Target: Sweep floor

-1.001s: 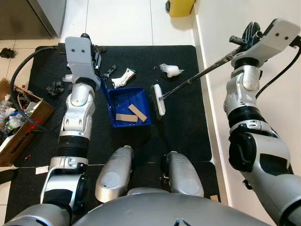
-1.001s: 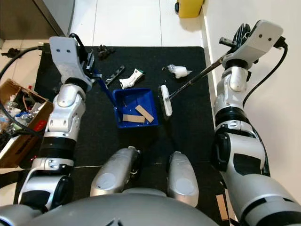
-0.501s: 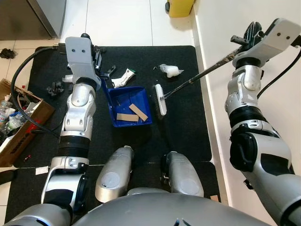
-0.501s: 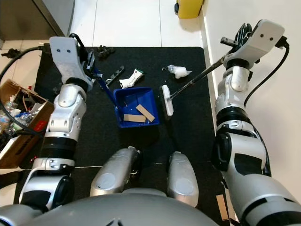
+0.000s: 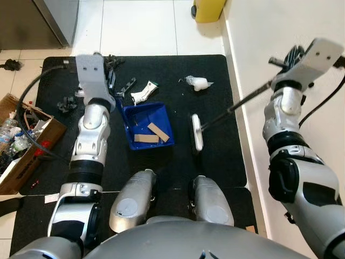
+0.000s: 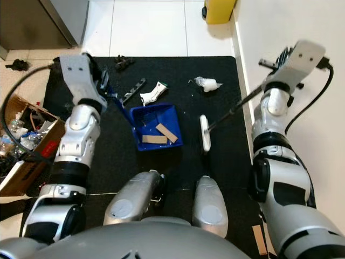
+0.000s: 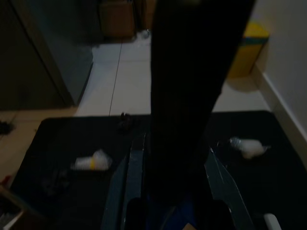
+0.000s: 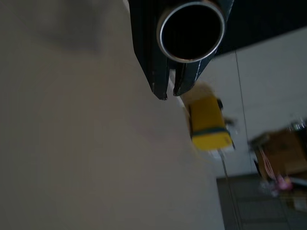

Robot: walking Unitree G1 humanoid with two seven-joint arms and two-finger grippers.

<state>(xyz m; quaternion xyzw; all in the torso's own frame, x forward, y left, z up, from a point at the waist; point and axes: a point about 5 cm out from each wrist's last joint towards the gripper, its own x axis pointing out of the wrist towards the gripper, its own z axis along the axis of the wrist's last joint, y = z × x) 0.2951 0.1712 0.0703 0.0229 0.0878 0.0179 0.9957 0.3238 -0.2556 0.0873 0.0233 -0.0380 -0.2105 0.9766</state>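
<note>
A blue dustpan [image 5: 146, 124] lies on the black mat [image 5: 215, 162] with two cardboard strips [image 5: 152, 133] inside. My left gripper [image 5: 109, 81] is shut on its handle at the pan's far left corner; the left wrist view looks down that dark handle [image 7: 192, 96]. The broom's white brush head [image 5: 197, 133] rests on the mat to the right of the pan, apart from it. Its long dark handle [image 5: 237, 103] slants up to my right gripper [image 5: 288, 56], which is shut on it beside the wall. The handle's open tube end [image 8: 192, 29] sits between the fingers.
Loose litter lies beyond the pan: a white crumpled piece [image 5: 143, 91], a white wad [image 5: 197, 82], a black strip [image 5: 128, 85] and black bits [image 5: 66, 102]. A cardboard box of clutter [image 5: 21, 145] stands at left. A yellow bin [image 5: 207, 8] stands by the right wall.
The brush head has slid right and toward me, away from the dustpan's edge, as my right arm pulled back. The dustpan stays put; the left gripper has moved down a little.
</note>
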